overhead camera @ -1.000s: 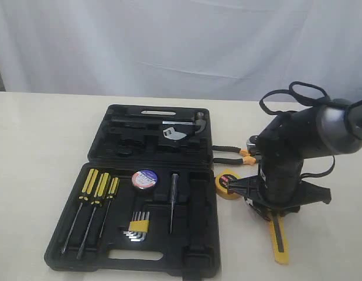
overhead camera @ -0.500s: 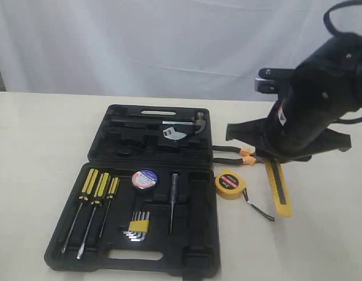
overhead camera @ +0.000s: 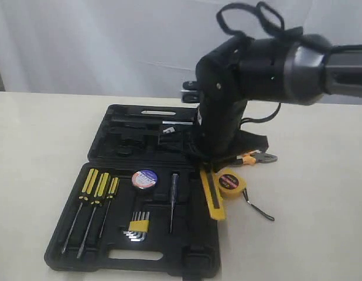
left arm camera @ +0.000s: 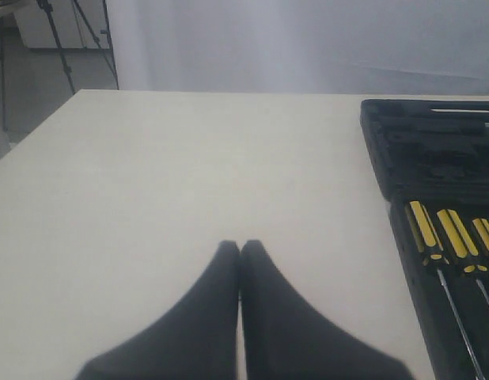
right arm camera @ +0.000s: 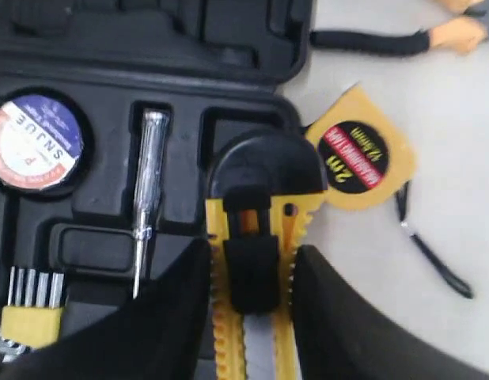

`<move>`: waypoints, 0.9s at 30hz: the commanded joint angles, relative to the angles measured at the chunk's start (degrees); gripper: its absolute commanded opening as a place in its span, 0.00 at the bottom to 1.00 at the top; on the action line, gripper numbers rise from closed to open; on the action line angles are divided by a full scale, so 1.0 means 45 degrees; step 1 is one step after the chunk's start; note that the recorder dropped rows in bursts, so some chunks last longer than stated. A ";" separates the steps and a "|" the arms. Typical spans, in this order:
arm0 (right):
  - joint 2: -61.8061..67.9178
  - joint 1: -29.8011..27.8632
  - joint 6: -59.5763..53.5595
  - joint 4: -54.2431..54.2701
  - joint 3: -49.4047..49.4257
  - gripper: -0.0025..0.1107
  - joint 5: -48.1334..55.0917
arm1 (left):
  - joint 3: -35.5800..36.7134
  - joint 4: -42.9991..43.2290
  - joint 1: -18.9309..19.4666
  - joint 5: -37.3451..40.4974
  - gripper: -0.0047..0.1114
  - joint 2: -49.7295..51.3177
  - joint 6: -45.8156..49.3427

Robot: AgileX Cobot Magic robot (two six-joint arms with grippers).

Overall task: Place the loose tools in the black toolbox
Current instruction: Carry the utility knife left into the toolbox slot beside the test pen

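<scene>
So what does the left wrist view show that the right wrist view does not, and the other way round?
Only the left wrist view: the left gripper, shut and empty, above the table, and three screwdrivers. Only the right wrist view: the right gripper closed on the utility knife, plus the tape measure, tape roll, hex keys, tester pen and the handles of the pliers. Both: the black toolbox, lying open, and the pale table.
</scene>
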 commanded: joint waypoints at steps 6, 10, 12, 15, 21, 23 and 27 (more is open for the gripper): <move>0.1526 0.0071 0.0666 0.0790 -0.0117 0.02 -0.1074 | 0.0032 -0.0123 -0.0061 -0.0126 0.04 -0.0017 -0.0026; 0.1833 0.0071 0.1145 0.0818 -0.0117 0.02 -0.1280 | 0.0032 -0.0123 -0.0061 -0.0126 0.04 -0.0017 -0.0026; 0.2066 0.0071 0.1145 0.0818 -0.0117 0.02 -0.1280 | 0.0032 -0.0123 -0.0061 -0.0126 0.04 -0.0017 -0.0026; 0.2262 0.0071 0.1245 0.0789 -0.0117 0.02 -0.1280 | 0.0032 -0.0123 -0.0061 -0.0126 0.04 -0.0017 -0.0026; 0.2559 0.0071 0.1331 0.0782 -0.0117 0.02 -0.1280 | 0.0032 -0.0123 -0.0061 -0.0126 0.04 -0.0017 -0.0026; 0.2600 0.0071 0.1331 0.0780 -0.0117 0.02 -0.1280 | 0.0032 -0.0123 -0.0061 -0.0126 0.04 -0.0017 -0.0026; 0.2653 0.0040 0.1331 0.0611 -0.0117 0.02 -0.1280 | 0.0032 -0.0123 -0.0061 -0.0126 0.04 -0.0017 -0.0026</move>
